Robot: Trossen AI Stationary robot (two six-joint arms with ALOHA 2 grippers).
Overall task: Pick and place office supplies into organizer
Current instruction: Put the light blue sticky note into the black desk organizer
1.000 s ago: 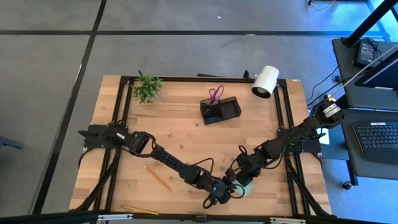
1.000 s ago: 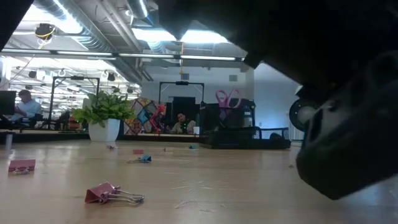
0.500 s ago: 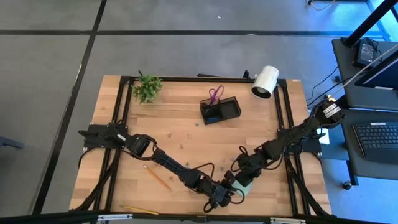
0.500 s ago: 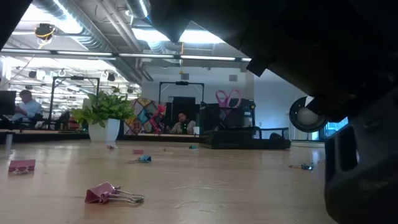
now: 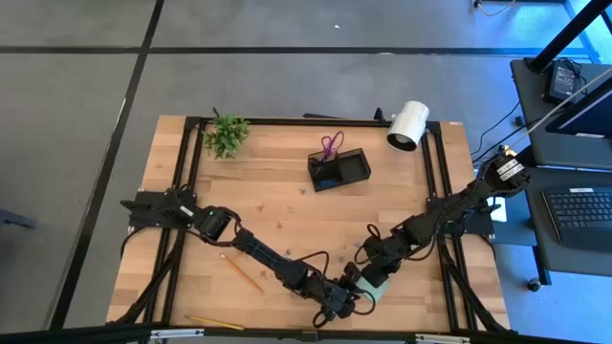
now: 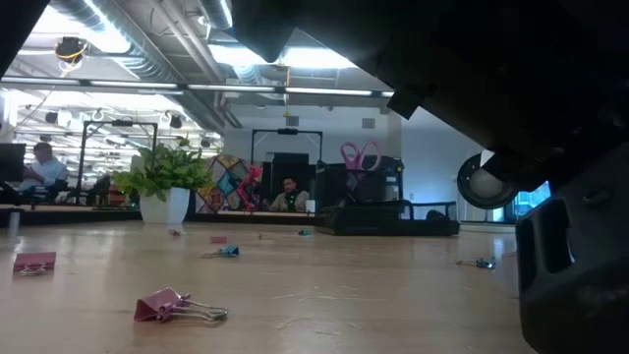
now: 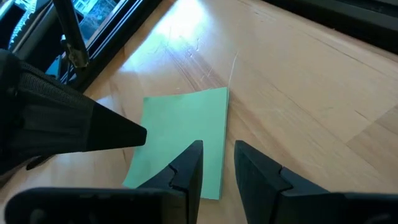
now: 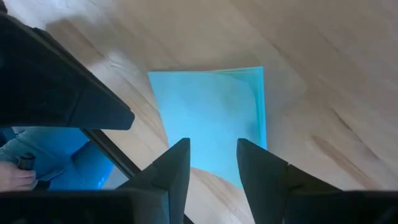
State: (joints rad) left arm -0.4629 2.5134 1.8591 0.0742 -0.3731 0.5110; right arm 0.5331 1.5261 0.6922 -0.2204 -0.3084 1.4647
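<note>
The worktop (image 5: 287, 205) is a pale wooden slab on a black frame, standing on grey floor crossed by dark lines. At its far edge sit a small green plant (image 5: 226, 134) and, towards the right, a white cylinder (image 5: 408, 124) lying on its side. Between them, nearer the middle, stands the black organizer (image 5: 339, 170) with purple-handled scissors (image 5: 331, 145) upright in its taller part. An orange pencil (image 5: 242, 272) lies on the left half of the wood, and a yellow one (image 5: 212, 323) sits at the near edge.

Both arms reach to the near middle of the worktop. The left tool (image 5: 342, 301) and the right tool (image 5: 368, 276) meet over the light-green sticky-note pad (image 5: 375, 287), which lies flat on the wood close to the near edge. In the left wrist view the pad (image 7: 183, 137) lies just ahead of the left tool's fingers (image 7: 186, 171), which are spread a little with nothing between them. The right wrist view shows the right tool's fingers (image 8: 177, 165) likewise parted, hanging over the pad without pinching it.

From table height, a pink binder clip (image 6: 177, 305) lies in front, another to the left, small bits scatter the wood, and an open workshop with ceiling ducts and seated people lies behind.
</note>
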